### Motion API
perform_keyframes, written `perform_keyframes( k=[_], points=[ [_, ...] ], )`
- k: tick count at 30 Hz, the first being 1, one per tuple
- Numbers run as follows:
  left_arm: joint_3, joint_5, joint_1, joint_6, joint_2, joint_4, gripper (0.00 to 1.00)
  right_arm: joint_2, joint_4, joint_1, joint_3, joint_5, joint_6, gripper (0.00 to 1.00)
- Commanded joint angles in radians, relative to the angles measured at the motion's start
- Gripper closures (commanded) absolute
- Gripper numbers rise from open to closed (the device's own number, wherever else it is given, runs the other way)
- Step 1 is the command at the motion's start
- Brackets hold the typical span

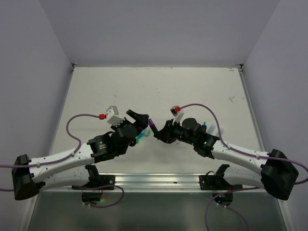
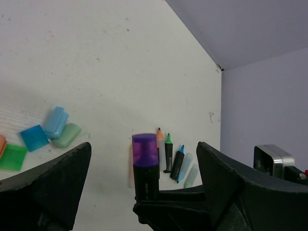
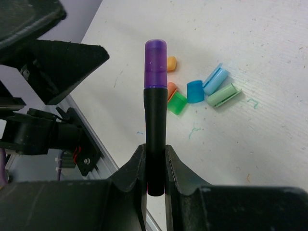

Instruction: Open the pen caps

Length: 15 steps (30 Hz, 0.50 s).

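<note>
Pen caps: one left to open, the rest are lying off.

- Tabletop is carrying both arms, which are meeting nose to nose over its near middle.
- Right tool is pressing its fingers together on a black marker, pinching the barrel low down.
- The marker's long axis is running straight out from the fingers and pointing at the other arm.
- Left tool is standing spread wide, both jaws still short of the marker's far end, neither jaw touching it.
- Purple cap is sitting on that far end, well clear of the right tool's fingers and just in front of the left tool's open jaws. The left arm is the nearer one.
- Uncapped markers are lying in a row on the tabletop beyond the left tool.
- Loose caps in orange, green, blue, light blue and mint are lying clustered beyond the right tool, off to one side of the barrel.

Judgement: the coming move is calling for the left tool to close across the cap, then pull along the barrel's axis, away from the right tool.
</note>
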Motion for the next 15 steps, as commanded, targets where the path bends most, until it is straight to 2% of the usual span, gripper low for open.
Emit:
perform_keyframes(
  k=[1, 4, 15],
  points=[
    [-0.019, 0.037, 0.034, 0.11, 0.029, 0.031, 0.09, -0.013, -0.013, 0.001, 0.021, -0.045, -0.026, 1.0],
    [-0.006, 0.071, 0.043, 0.128, 0.072, 0.071, 0.16, -0.015, -0.023, -0.001, 0.034, -0.061, -0.031, 1.0],
    [-0.035, 0.163, 0.08, 0.142, 0.123, 0.18, 0.29, -0.036, -0.062, 0.001, 0.063, -0.079, -0.054, 1.0]
  ],
)
